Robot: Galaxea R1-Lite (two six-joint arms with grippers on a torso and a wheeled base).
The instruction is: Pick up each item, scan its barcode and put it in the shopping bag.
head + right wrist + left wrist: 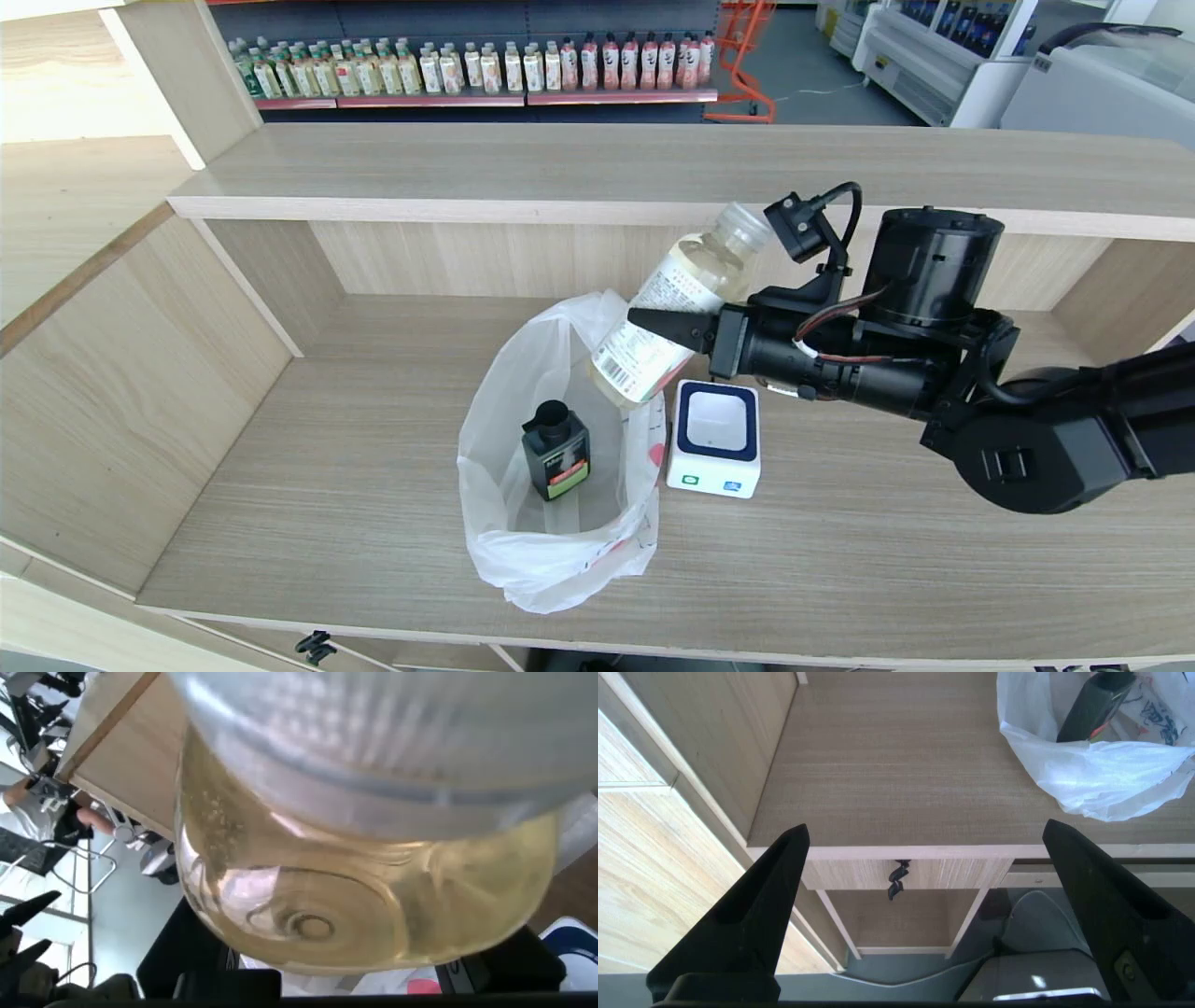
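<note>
I can read no print here. The clear bottle (674, 303) clamped in my right gripper (658, 319) bears a white label with a barcode near its base, its lettering too small. The dark bottle (555, 452) has a red-and-green label, and the scanner (714, 439) has green and blue marks on its near face.

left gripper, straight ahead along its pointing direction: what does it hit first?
Likely the counter's front edge, near the small black fitting under it. The open left gripper is aimed there, with nothing showing in between. Depth is unclear.
</note>
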